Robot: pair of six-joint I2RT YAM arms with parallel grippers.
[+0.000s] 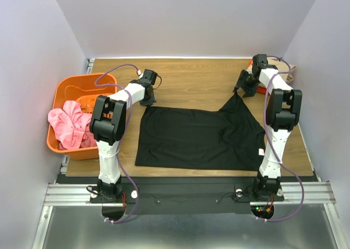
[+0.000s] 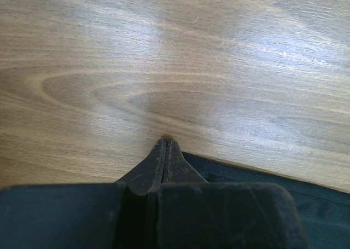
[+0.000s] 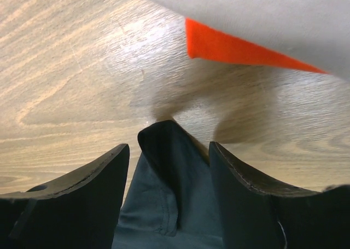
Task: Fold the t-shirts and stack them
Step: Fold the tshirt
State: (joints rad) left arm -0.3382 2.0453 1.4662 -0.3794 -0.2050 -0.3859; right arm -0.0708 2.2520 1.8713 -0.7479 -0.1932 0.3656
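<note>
Black t-shirt (image 1: 199, 137) lies flat mid-worktop (image 1: 191, 76), long axis left-right. Its far edge runs between the two grippers, so each arm has its own far corner.

Right gripper (image 3: 168, 146) is at the far-right corner, which stands up in a peak. Jaws are wide and straddle the peak. Cloth sits between the fingers (image 3: 82, 191), not clamped as far as the wrist view shows. Arm is reached far, wrist pitched down.

Left gripper (image 2: 165, 144) is at the far-left corner, jaws closed tip to tip, low at the shirt's edge, with cloth running off to one side. Can't tell if any cloth is pinched. Elbow is up, wrist tipped down.

My read: the first fold on the black shirt is already made. The next move needs both far corners held and drawn toward the near edge, so the right has to close first.

Tan t-shirt (image 1: 285, 68) and orange t-shirt (image 3: 229, 44) sit in the far-right corner just beyond the right gripper, a possible snag. Orange basket (image 1: 65, 90) with pink cloth (image 1: 68, 126) sits at left, well apart.
</note>
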